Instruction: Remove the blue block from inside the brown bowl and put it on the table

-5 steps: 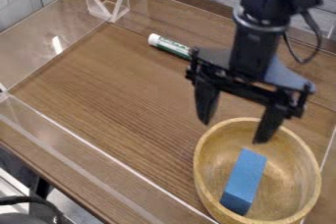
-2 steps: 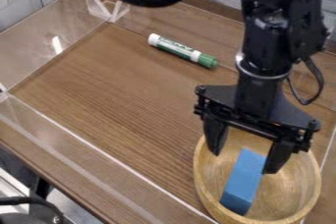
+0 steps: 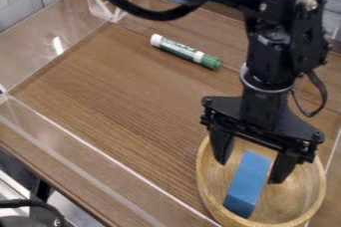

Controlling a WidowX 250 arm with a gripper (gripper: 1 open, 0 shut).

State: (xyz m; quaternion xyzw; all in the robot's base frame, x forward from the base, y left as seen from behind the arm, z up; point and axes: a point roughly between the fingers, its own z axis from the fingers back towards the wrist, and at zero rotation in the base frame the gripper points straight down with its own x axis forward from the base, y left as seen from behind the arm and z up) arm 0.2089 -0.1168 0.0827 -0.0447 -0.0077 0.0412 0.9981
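Hand: the hand [image 3: 254, 160] points straight down, its fingers spread wide and holding nothing; one finger stands at each side of the block's upper end
Block: the blue block [image 3: 248, 182] lies inside the brown bowl [image 3: 213, 178], leaning along the bowl's floor, not lifted
Advice: go down so both fingers pass the long sides; close on the narrow width, near the middle; avoid touching the thick rim
Around: a green-and-white marker [image 3: 185, 52] lies well apart on the counter [image 3: 107, 92]; free place for the block is there
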